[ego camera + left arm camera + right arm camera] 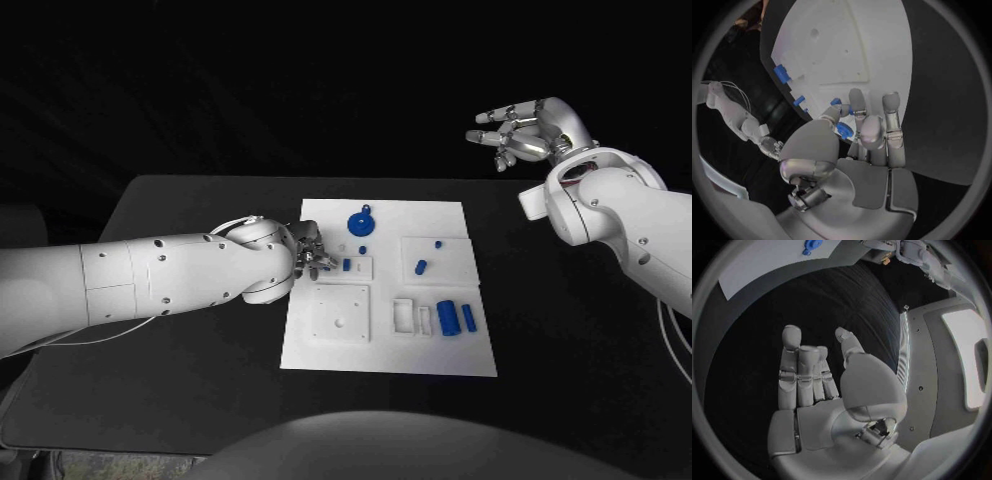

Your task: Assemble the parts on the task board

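- Left hand (306, 255) at the task board's (387, 355) left edge, fingers curled over the board; the left wrist view shows a small blue part (844, 130) pinched between thumb and fingers (857, 102).
- Right hand (526, 130) raised off beyond the table's (188, 330) far right corner, well apart from the board, fingers loosely spread, holding nothing; the right wrist view shows the palm (826, 410) bare.
- Board lies mid-table. On it: a round blue piece (361, 221) at the far end, a small blue peg (420, 267) on a white block, two blue cylinders (449, 317) side by side near the right edge, and a square white plate (339, 313).
- No legible writing or labels.
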Motion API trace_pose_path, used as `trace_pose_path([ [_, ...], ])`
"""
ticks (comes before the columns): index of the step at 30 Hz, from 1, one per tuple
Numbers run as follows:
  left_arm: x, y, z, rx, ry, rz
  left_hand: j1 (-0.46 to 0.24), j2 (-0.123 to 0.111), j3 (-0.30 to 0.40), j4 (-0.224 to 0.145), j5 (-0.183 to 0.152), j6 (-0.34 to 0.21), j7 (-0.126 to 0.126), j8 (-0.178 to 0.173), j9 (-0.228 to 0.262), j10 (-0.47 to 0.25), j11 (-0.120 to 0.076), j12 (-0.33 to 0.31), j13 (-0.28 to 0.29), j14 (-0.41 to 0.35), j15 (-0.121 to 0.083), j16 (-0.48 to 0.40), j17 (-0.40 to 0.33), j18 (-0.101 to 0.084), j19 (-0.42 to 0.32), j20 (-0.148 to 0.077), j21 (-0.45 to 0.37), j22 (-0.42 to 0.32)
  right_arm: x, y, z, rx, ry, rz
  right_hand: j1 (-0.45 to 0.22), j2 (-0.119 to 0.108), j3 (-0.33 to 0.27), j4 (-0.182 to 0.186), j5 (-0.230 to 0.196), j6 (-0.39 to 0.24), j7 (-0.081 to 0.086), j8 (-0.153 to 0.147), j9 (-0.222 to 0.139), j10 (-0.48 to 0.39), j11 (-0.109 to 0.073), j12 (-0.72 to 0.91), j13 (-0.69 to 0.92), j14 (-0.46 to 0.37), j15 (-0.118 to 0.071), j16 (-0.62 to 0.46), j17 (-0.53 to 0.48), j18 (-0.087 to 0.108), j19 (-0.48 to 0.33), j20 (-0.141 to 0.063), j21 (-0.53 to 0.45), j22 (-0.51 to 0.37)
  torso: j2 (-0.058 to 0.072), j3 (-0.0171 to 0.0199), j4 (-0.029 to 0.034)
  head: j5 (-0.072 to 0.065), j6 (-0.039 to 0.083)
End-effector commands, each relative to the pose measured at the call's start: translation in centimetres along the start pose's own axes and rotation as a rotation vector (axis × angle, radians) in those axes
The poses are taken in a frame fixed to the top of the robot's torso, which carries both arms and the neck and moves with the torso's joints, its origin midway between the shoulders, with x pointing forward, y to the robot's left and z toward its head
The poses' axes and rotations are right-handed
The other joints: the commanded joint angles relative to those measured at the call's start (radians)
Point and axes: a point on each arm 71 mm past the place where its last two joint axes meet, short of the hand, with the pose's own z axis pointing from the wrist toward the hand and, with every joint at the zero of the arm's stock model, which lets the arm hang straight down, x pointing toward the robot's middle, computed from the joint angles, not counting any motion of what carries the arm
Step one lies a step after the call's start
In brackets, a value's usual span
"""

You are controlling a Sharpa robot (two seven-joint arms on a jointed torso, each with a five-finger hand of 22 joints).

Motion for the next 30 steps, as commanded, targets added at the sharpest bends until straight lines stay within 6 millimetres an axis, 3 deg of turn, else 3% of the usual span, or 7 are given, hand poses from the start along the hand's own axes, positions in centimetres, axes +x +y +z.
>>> trace_pose_path([
  [1, 0.46, -0.32, -0.01, 0.007, 0.029, 0.016, 0.002, -0.011, -0.004, 0.010, -0.010, 0.077, -0.079, 0.003, 0.001, 0.009, -0.001, -0.005, 0.000, 0.006, -0.002, 0.000, 0.001, -0.004, 0.007, -0.003, -0.001, 0.016, 0.12, 0.12, 0.02, -0.011, 0.013, -0.006, -0.008, 0.003, 0.004, 0.002, 0.007, 0.006, 0.000, -0.003, -0.001, 0.000, -0.003, 0.006, -0.001, -0.001, -0.005, 0.004, 0.000, 0.009, 0.031, 0.002, 0.004, 0.019, 0.000, 0.0003, 0.0003, -0.001, 0.000],
  [7, 0.49, -0.45, 0.04, 0.008, 0.030, 0.018, 0.006, -0.027, -0.017, 0.033, -0.027, 0.080, -0.084, 0.001, 0.000, 0.010, -0.003, -0.004, 0.002, 0.008, -0.003, 0.002, 0.005, -0.006, 0.009, -0.004, -0.004, 0.015, 0.15, 0.14, 0.03, -0.012, 0.013, -0.005, -0.008, 0.003, 0.005, 0.004, 0.007, 0.005, 0.000, -0.003, -0.001, 0.000, -0.003, 0.006, -0.002, -0.002, -0.005, 0.003, -0.001, 0.009, 0.032, 0.002, 0.003, 0.019, 0.000, 0.0005, 0.0003, -0.002, 0.000],
  [11, 0.46, -0.47, 0.11, 0.007, 0.027, 0.020, 0.011, -0.037, -0.032, 0.054, -0.064, 0.084, -0.087, -0.003, -0.003, 0.010, -0.004, -0.003, 0.003, 0.009, -0.004, 0.001, 0.005, -0.008, 0.011, -0.005, -0.005, 0.015, 0.15, 0.14, 0.03, -0.012, 0.013, -0.005, -0.008, 0.003, 0.005, 0.004, 0.007, 0.005, 0.000, -0.003, -0.001, 0.000, -0.003, 0.006, -0.002, -0.002, -0.005, 0.003, -0.001, 0.009, 0.032, 0.002, 0.003, 0.019, 0.000, 0.0001, 0.0000, -0.003, 0.000],
  [19, 0.39, -0.47, 0.34, 0.001, 0.025, 0.023, 0.036, -0.054, -0.055, 0.102, -0.096, 0.087, -0.089, -0.009, -0.007, 0.008, -0.004, -0.001, 0.006, 0.009, -0.005, -0.001, 0.002, -0.011, 0.014, -0.006, -0.011, 0.015, 0.18, 0.14, 0.04, -0.012, 0.014, -0.005, -0.009, 0.002, 0.005, 0.006, 0.007, 0.006, 0.000, -0.003, -0.001, 0.000, -0.003, 0.005, -0.002, -0.001, -0.005, 0.003, 0.000, 0.009, 0.032, 0.002, 0.002, 0.019, 0.001, 0.0000, 0.0006, -0.004, 0.000],
  [20, 0.38, -0.48, 0.37, 0.001, 0.025, 0.023, 0.034, -0.056, -0.062, 0.108, -0.123, 0.089, -0.090, -0.010, -0.008, 0.008, -0.005, 0.000, 0.006, 0.008, -0.005, -0.001, 0.001, -0.011, 0.014, -0.006, -0.011, 0.015, 0.18, 0.14, 0.04, -0.012, 0.014, -0.005, -0.009, 0.002, 0.005, 0.006, 0.007, 0.006, 0.000, -0.003, -0.001, 0.000, -0.003, 0.005, -0.002, -0.001, -0.005, 0.003, 0.000, 0.009, 0.032, 0.002, 0.002, 0.019, 0.001, 0.0000, 0.0006, -0.004, 0.000],
  [21, 0.38, -0.48, 0.41, 0.000, 0.026, 0.025, 0.035, -0.058, -0.076, 0.120, -0.157, 0.092, -0.091, -0.013, -0.011, 0.007, -0.005, 0.001, 0.007, 0.008, -0.005, -0.002, 0.000, -0.012, 0.014, -0.006, -0.012, 0.015, 0.18, 0.14, 0.04, -0.011, 0.014, -0.005, -0.009, 0.002, 0.005, 0.006, 0.007, 0.006, 0.000, -0.003, -0.001, 0.000, -0.003, 0.005, -0.002, -0.001, -0.005, 0.003, 0.000, 0.009, 0.032, 0.002, 0.002, 0.019, 0.001, 0.0000, 0.0006, -0.004, 0.000],
  [30, 0.29, -0.44, 0.58, -0.004, 0.023, 0.025, 0.085, -0.087, -0.160, 0.232, -0.199, 0.099, -0.092, -0.019, -0.019, 0.002, -0.005, 0.007, 0.010, 0.007, -0.006, -0.006, -0.009, -0.015, 0.018, -0.008, -0.020, 0.016, 0.15, 0.13, 0.03, -0.011, 0.013, -0.005, -0.010, 0.002, 0.005, 0.009, 0.009, 0.005, 0.000, -0.003, -0.001, -0.001, -0.003, 0.005, -0.003, -0.002, -0.005, 0.002, -0.001, 0.009, 0.031, 0.002, -0.001, 0.018, 0.000, -0.0006, 0.0003, -0.006, 0.000],
])
